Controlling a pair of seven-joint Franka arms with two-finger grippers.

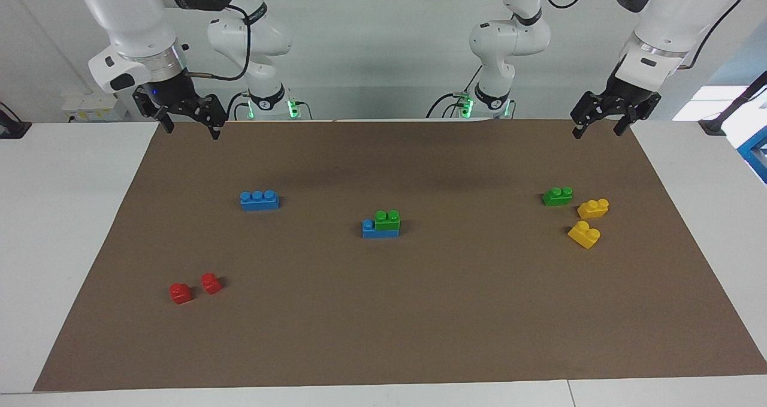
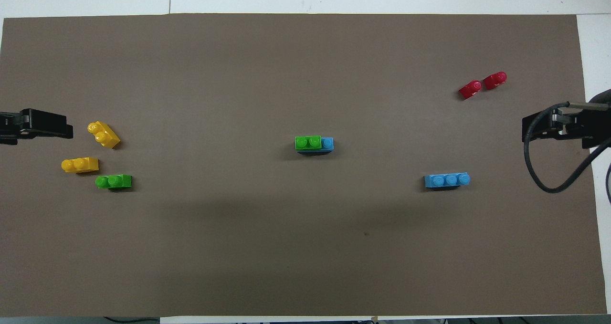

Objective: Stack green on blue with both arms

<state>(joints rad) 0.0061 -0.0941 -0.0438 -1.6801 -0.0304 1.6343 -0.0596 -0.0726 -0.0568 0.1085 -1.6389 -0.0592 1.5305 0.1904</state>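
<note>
Near the middle of the brown mat, a green brick sits on top of a blue brick, covering two of its studs and leaving one stud bare at the right arm's end (the stack reads the same from overhead: green on blue).

A second blue brick lies alone toward the right arm's end of the table, slightly nearer the robots than the stack. A second green brick lies toward the left arm's end, unstacked, just beside two yellow bricks, both a little farther from the robots. Two red bricks lie close together toward the right arm's end, nearer the table edge farthest from the robots.

The right gripper hangs raised over the mat about midway along its own end, fingers spread, grasping nothing. The left gripper hangs raised over the matching spot at its end, fingers likewise parted and bare. Both arms wait, well apart from every brick.
</note>
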